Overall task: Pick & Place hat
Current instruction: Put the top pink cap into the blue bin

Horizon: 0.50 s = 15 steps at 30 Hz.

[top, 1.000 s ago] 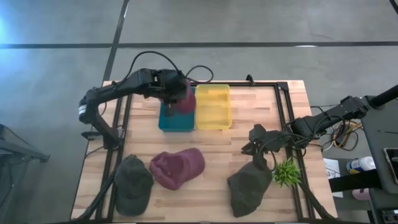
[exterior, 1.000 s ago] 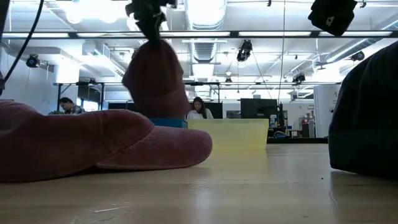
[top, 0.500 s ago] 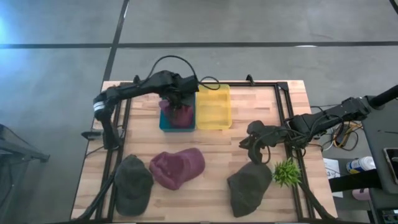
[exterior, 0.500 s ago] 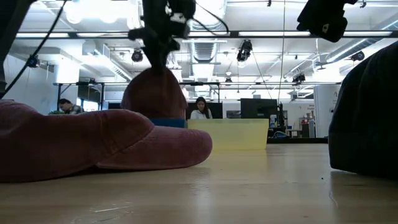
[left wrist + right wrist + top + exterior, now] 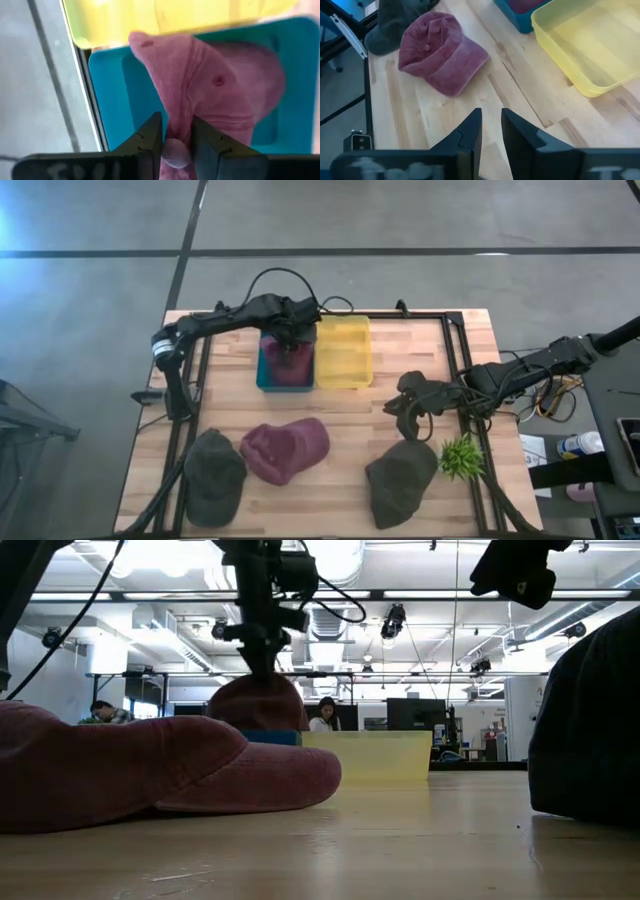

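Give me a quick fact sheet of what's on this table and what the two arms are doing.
left tool: over the teal bin, fingers around a fold of the pink hat lying in it
right tool: above bare table, holding nothing, fingers nearly together
yellow bin: beside the teal one, empty
hats on table: maroon hat, two dark hats
extra: small green plant

My left arm reaches across the far side of the desk, its left tool [image 5: 287, 348] pointing straight down, the fingers [image 5: 150, 137] a little apart with pink fabric between them. My right arm stretches in from the right, its right tool [image 5: 403, 408] hovering, fingers [image 5: 471, 131] nearly together, holding nothing.
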{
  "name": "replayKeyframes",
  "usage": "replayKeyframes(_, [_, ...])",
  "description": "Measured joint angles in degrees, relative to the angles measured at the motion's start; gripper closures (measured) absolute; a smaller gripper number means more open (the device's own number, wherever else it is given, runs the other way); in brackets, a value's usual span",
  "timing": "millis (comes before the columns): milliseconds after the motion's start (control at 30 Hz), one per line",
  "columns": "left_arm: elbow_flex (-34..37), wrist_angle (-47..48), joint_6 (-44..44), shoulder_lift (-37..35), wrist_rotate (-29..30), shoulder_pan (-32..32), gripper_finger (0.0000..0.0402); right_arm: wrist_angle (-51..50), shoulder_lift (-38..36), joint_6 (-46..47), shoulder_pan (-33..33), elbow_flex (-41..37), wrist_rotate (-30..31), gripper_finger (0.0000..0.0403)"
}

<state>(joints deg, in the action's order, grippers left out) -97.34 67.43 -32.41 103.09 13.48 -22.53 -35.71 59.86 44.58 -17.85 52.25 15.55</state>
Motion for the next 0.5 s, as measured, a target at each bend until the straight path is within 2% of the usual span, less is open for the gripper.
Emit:
replayKeyframes(200, [3.9, -4.5, -0.7, 0.0, 7.7, 0.1, 0.0313, -0.1, 0.0, 0.9, 0.1, -0.1, -1.1, 0.0295])
replayKeyframes(367, [4.7, -8.3, -4.8, -0.1, 18.7, 1.7, 0.0311, -0.2, 0.0, 1.5, 0.1, -0.6, -1.1, 0.0246])
replayKeyframes(500, [4.7, -8.5, -2.8, -1.0, 18.5, 1.8, 0.0310, -0.5, 0.0, 1.6, 0.1, -1.2, -1.2, 0.0212])
